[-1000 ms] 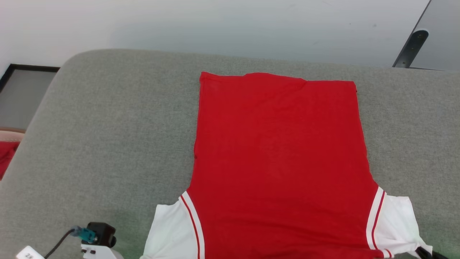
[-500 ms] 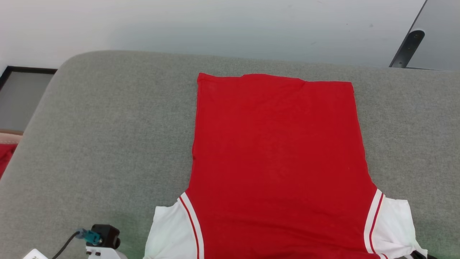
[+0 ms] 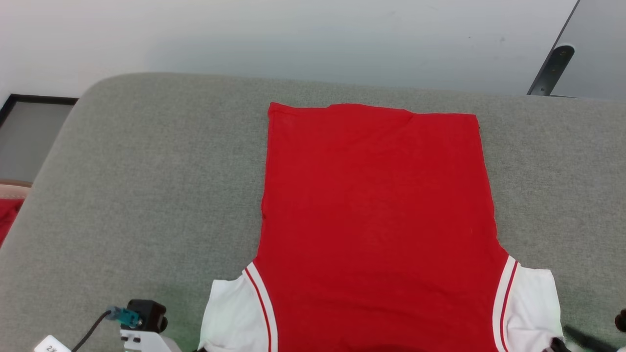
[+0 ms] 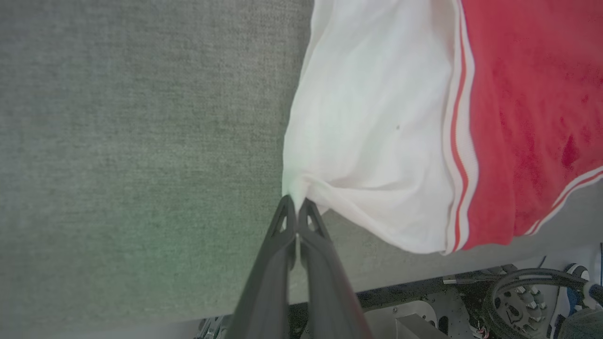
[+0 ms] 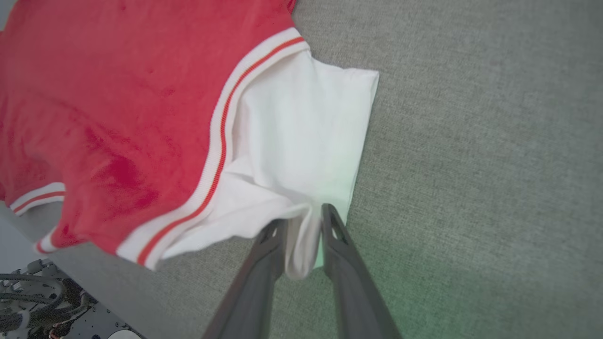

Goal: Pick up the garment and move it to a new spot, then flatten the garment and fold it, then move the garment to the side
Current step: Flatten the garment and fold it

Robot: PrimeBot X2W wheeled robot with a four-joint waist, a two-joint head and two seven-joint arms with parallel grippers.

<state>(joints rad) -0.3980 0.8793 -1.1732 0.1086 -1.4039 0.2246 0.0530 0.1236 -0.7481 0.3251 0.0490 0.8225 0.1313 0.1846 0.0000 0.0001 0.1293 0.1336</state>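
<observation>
The garment (image 3: 376,220), a red jersey with white short sleeves and striped trim, lies flat on the grey cushion (image 3: 146,195), plain side up and hem toward the far edge. No lettering shows. In the left wrist view my left gripper (image 4: 296,203) is shut on the bunched corner of one white sleeve (image 4: 367,117), near the cushion's near edge. My right gripper (image 5: 301,221) has its fingers parted, and a loose fold of the other white sleeve (image 5: 306,141) hangs between them. Dark parts of the right gripper (image 3: 562,342) show at the head view's lower right corner.
The cushion's rounded far edge meets a pale wall (image 3: 293,39). A black-framed panel (image 3: 29,132) and a bit of red cloth (image 3: 6,217) sit off the left side. A dark metal leg (image 3: 550,68) stands at the far right. My base and cables (image 4: 518,301) lie below the near edge.
My right gripper's fingers have parted around the sleeve, and its dark tips now sit off the sleeve corner. The head camera shifted slightly. The left gripper holds as before.
</observation>
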